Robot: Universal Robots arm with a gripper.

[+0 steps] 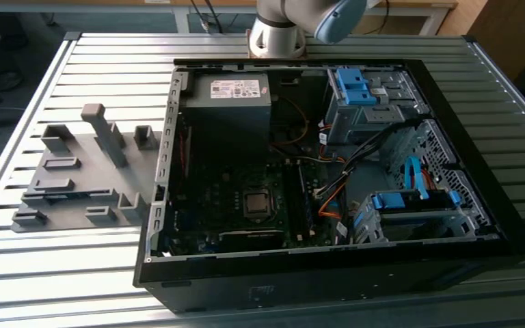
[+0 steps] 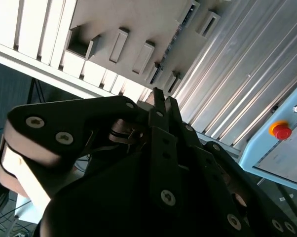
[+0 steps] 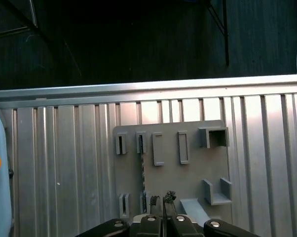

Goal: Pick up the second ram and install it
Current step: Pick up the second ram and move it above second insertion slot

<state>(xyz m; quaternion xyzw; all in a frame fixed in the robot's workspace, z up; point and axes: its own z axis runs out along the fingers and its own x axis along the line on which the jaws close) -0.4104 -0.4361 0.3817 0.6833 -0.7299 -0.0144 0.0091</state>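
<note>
The hand (image 2: 164, 98), partly cut off, is pressed together and empty; the ram (image 3: 142, 173) in the holder (image 3: 193, 177) shows as a thin dark edge.

- I see a pale label (image 1: 232, 87) on the power supply (image 1: 226, 113); its print is too small for me to read.
- The emblem (image 1: 260, 293) on the computer case's front panel (image 1: 354, 287) is illegible.
- I can read nothing beside the red button (image 2: 280, 131).
</note>
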